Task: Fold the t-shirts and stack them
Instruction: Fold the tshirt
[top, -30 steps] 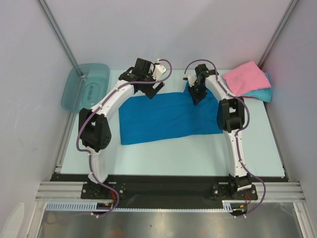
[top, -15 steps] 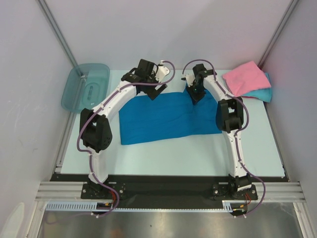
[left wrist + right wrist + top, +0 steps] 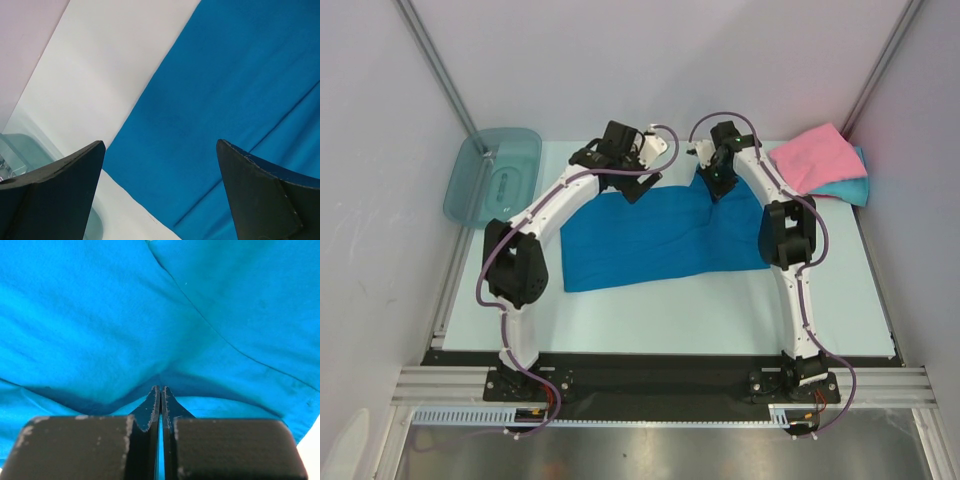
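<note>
Nearest the arm bases, the table [image 3: 670, 310] is showing bare, and just beyond that strip the blue shirt [image 3: 640, 235] is lying spread across the middle, mostly flat, with a seam or crease running through it in the wrist views. At its far edge, right of centre, the right gripper [image 3: 160, 390] is pinching the cloth: its jaws are standing pressed together with only a thin line of blue between them, and the fabric is rising into a small peak at the tips. Further left along that same far edge, the left gripper [image 3: 160, 142] is hanging over the shirt's border with its jaws spread wide and nothing between them, blue cloth on one side below it and table on the other. By my reading, the first fold of the blue shirt is just getting under way, with one side gripped and the other not. The next move is probably calling for the right gripper to be opening and letting go of the cloth, while the left is staying raised and open. In the far right corner, the pink shirt [image 3: 810, 158] is sitting folded on the turquoise shirt [image 3: 848, 190], well apart from the blue one. At the far left, the bin [image 3: 492, 175] is sitting at the table's edge.
</note>
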Controlling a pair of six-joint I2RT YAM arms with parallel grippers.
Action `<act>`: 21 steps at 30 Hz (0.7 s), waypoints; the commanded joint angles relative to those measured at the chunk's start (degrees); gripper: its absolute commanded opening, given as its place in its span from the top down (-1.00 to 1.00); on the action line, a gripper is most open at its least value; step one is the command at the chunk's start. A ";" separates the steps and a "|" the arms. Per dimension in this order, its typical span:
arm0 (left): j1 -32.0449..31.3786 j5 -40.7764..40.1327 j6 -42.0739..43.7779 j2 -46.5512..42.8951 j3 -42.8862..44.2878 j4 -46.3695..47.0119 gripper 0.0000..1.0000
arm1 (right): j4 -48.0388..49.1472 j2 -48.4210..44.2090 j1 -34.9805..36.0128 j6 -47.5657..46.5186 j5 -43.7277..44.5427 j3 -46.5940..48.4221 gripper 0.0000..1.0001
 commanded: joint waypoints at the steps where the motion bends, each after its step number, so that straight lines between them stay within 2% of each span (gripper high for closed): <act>1: -1.09 -0.73 0.86 -1.50 2.75 2.21 -1.00 | 0.82 -3.68 0.81 -0.74 0.45 0.40 1.00; 13: -1.61 -1.70 1.47 -0.62 4.59 2.38 -1.00 | -0.41 -3.25 2.57 -1.45 -1.31 0.05 1.00; 15: -1.61 -1.78 1.47 -0.71 4.59 2.38 -1.00 | -0.49 -2.81 2.75 -1.88 -0.78 -0.13 0.72; 16: -1.61 -2.05 1.47 -0.71 4.33 2.38 -0.99 | -0.58 -2.89 2.84 -2.15 -0.69 -0.22 0.47; 17: -1.61 -2.14 1.56 -0.88 4.24 2.38 -0.99 | -0.67 -2.81 2.92 -2.32 -0.52 -0.57 -0.18; 18: -1.61 -2.31 1.65 -0.88 4.07 2.38 -1.00 | -0.67 -2.89 2.92 -2.50 0.09 -0.57 -0.42; 21: -1.70 -3.80 2.17 -1.23 3.36 2.56 -0.99 | -0.15 -3.51 2.84 -2.76 1.67 -0.74 -0.80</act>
